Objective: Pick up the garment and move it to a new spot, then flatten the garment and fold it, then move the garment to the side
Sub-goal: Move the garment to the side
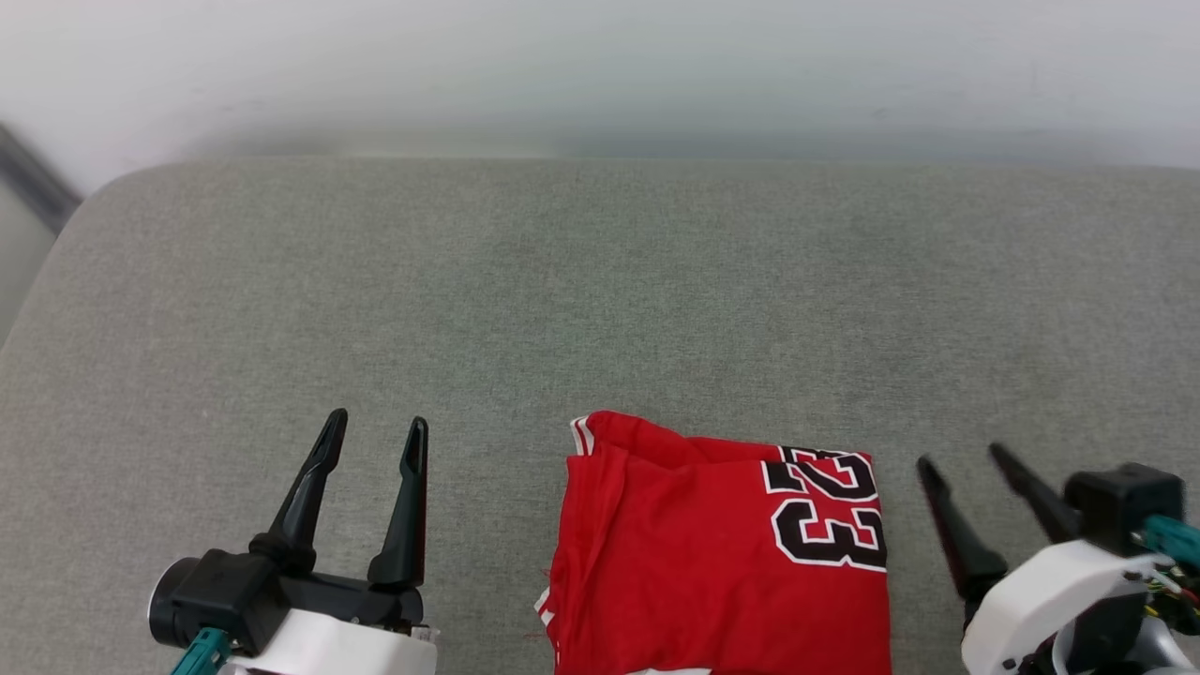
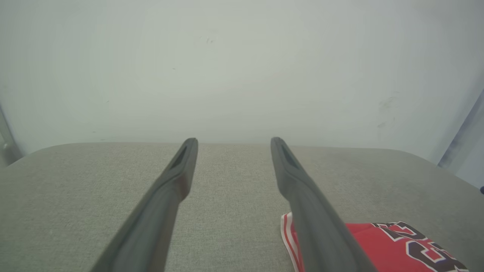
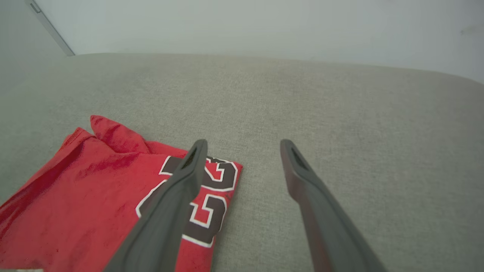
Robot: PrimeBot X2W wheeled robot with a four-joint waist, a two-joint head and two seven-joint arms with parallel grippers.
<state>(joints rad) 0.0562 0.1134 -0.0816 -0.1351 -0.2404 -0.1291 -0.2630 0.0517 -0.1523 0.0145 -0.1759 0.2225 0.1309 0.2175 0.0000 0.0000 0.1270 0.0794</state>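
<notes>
The folded garment (image 1: 712, 553) lies at the near edge of the grey counter (image 1: 562, 281), between both grippers but closer to the right gripper (image 1: 959, 456), whose spread, empty fingers (image 1: 951, 525) stand just beside its numbered edge, while the left gripper (image 1: 378, 418), equally spread and empty, stands farther off.

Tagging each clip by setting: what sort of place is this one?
Likely a bare indoor test room, though that is a guess: a grey fabric-covered surface with rounded corners stands against a plain white wall, with a folded red shirt lying on it.
</notes>
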